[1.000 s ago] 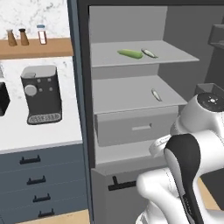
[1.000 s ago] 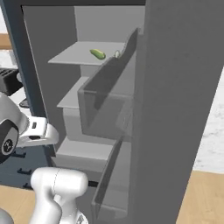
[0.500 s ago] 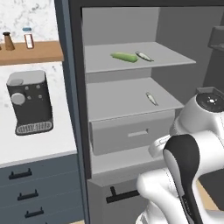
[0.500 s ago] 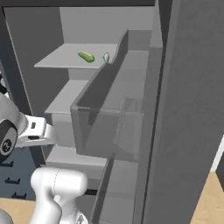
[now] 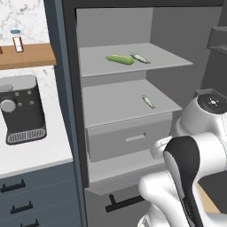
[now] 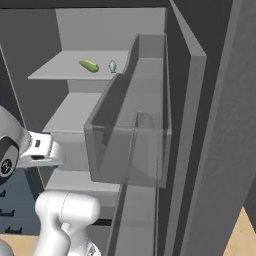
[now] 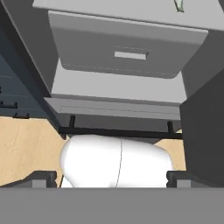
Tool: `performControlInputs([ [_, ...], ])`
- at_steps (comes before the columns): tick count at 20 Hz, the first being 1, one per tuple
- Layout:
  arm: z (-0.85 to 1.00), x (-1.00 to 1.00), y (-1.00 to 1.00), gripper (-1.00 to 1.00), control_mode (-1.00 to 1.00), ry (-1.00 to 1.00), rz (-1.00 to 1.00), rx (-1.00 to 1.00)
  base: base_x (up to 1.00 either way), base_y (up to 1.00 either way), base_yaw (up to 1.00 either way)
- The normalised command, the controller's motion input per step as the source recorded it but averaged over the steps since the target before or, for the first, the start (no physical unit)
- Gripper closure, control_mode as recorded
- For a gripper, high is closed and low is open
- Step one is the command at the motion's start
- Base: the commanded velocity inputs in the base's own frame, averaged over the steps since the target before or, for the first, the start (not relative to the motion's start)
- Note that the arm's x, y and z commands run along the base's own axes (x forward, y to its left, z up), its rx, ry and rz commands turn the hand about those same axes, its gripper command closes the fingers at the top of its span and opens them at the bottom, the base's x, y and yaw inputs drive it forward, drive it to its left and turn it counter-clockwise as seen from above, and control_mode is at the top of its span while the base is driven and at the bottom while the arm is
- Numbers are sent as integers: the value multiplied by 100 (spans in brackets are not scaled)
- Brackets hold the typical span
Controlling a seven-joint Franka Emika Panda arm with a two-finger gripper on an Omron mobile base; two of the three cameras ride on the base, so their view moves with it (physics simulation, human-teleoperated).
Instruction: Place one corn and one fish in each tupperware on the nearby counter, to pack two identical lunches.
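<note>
A green-husked corn [image 5: 119,59] lies on the upper shelf of the open fridge, with a pale fish [image 5: 139,58] just right of it. From the right side the same corn [image 6: 89,65] and fish [image 6: 112,66] sit near the door bins. Another fish [image 5: 148,101] rests on the middle shelf; its tip [image 7: 179,4] peeks in at the top of the hand view. My gripper [image 7: 111,178] is open and holds nothing, pointing at the fridge drawer, with one fingertip [image 7: 41,178] at each lower corner. The white counter [image 5: 40,150] is at the left. The tupperware is out of view.
A grey coffee machine [image 5: 20,108] stands on the counter under a wooden shelf [image 5: 26,55] with a small bottle [image 5: 17,42]. Dark drawers [image 5: 26,204] sit below. The fridge drawer [image 5: 128,137] juts out slightly. Grey door bins [image 6: 125,145] stand close on the right.
The whole picture has slid left and grown: the base has driven closer to the open fridge. The corn and fish lie where they were on their shelves.
</note>
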Motion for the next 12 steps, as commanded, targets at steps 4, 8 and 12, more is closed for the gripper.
performControlInputs([
  [4, 6, 19, 0, -100, -100, -10, -9, 0, 0, 0, 0],
  [8, 49, 37, 0, -100, -100, -23, -1, 1, 0, 0, 0],
  [12, 25, 62, -20, -100, -100, -12, -1, 4, 0, 0, 0],
])
